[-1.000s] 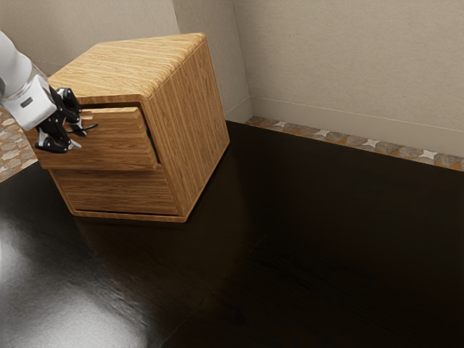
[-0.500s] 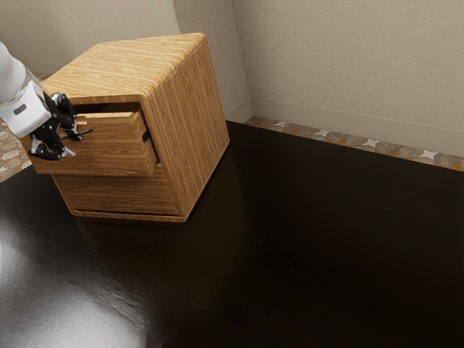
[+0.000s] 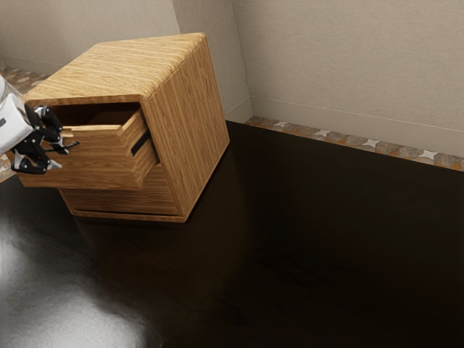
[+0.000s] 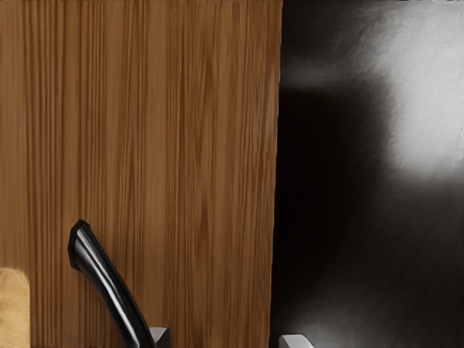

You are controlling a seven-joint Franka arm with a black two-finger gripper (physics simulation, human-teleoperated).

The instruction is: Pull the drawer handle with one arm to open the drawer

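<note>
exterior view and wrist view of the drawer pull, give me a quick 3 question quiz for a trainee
1. True or false: the top drawer is pulled partway out of the cabinet.
2. The hand is at: A the cabinet's top, B the top drawer's front, C the cabinet's back.
3. Short answer: what colour is the handle?

Key: 1 true; 2 B; 3 black.

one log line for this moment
hand: at handle | drawer: partly open | cabinet: upright on dark floor
</note>
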